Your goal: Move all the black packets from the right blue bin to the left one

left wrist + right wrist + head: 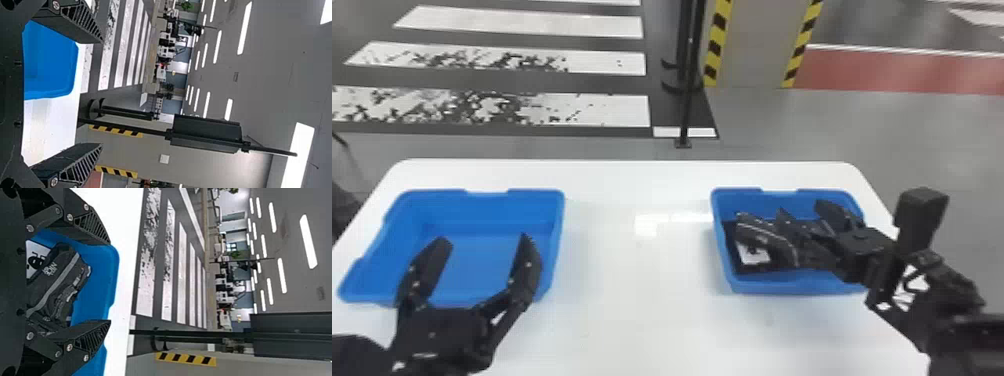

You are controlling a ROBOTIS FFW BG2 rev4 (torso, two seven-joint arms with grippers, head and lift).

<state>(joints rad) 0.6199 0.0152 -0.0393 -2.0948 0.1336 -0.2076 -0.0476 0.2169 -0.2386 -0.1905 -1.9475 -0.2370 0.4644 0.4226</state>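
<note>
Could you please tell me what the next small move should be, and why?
Probably ease the right gripper down onto the black packet: its fingers stand open, and the packet lies ungripped in the right blue bin.

Head view: bright, even indoor light. White table (642,285) near-white thru ctr, w/ hard glare patch (646,225) just R of ctr. Left bin (492,255): upper inner wall darker than its floor. Soft sheen on grey floor (947,130), R side of frame.

L wrist view: ovhd light from ceiling strips (217,47), upper ctr; big panel (298,152) at lower R blown out. Table at lower L v. bright.

R wrist view: strips glow upper R; table nr-white L of ctr; black packet (49,282), L side, dim.
</note>
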